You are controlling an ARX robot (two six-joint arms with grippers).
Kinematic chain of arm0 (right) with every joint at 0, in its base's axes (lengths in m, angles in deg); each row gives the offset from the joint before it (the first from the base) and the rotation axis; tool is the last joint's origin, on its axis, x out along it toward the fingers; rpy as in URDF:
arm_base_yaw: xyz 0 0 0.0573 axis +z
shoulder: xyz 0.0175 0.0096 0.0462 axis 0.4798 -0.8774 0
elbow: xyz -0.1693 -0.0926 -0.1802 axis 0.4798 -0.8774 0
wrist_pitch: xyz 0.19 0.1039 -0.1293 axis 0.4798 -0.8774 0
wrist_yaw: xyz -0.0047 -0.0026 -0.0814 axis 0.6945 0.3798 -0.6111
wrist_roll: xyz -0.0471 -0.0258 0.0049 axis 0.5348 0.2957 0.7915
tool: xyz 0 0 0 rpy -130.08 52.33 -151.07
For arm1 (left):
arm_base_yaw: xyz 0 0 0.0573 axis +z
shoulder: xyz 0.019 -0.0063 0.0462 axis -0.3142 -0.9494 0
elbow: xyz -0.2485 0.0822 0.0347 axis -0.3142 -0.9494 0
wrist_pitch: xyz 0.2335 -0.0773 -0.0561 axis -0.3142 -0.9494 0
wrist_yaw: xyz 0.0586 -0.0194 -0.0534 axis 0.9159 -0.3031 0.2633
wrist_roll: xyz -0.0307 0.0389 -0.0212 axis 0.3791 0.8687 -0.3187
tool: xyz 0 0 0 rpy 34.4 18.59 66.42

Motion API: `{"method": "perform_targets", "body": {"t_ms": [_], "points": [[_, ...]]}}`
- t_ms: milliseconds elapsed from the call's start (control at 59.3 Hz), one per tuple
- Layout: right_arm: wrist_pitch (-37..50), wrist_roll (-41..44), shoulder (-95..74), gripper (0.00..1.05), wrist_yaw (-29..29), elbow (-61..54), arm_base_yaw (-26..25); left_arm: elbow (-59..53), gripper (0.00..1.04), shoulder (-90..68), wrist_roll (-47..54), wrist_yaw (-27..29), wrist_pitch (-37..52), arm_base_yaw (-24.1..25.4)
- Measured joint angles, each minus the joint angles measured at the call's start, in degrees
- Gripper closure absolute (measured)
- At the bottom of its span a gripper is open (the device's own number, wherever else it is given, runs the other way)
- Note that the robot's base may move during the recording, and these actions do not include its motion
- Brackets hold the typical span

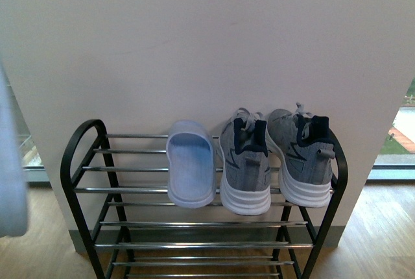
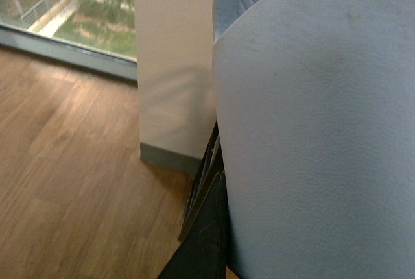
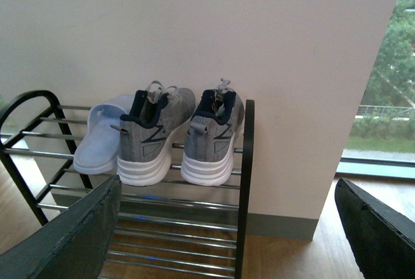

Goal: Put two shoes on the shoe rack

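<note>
The shoe rack (image 1: 72,156) stands against a white wall. Its top shelf holds one pale blue slide (image 1: 190,165) and, to its right, two grey sneakers (image 1: 246,162) (image 1: 301,159), heels toward me. My left gripper (image 2: 224,240) is shut on the second pale blue slide (image 2: 311,130), which fills the right half of its view; one dark finger (image 2: 198,253) presses its side. This held slide shows as a pale blur at the front view's far left (image 1: 10,162). My right gripper (image 3: 227,240) is open and empty, facing the rack (image 3: 245,162) and the sneakers (image 3: 152,139).
The top shelf has bare bars (image 1: 130,190) left of the resting slide. The lower tiers (image 1: 194,245) hold nothing visible. Wooden floor (image 2: 65,162) and a floor-level window (image 2: 65,6) lie left of the wall; another window (image 3: 382,84) is at the right.
</note>
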Motion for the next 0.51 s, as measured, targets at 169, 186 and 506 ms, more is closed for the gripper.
{"method": "perform_targets", "body": {"t_ms": [169,186,506], "points": [[0.0,0.0,0.0,0.09,0.0,0.0,0.0,17.9,1.03,-19.1,9.1,1.6,-6.6,-2.1],[0.0,0.0,0.0,0.09,0.0,0.0,0.0,18.8,1.03,-19.9,9.4,1.7,-6.9,-2.2],[0.0,0.0,0.0,0.09,0.0,0.0,0.0,40.1,1.03,-37.2,22.1,2.7,-14.6,-4.1]]}}
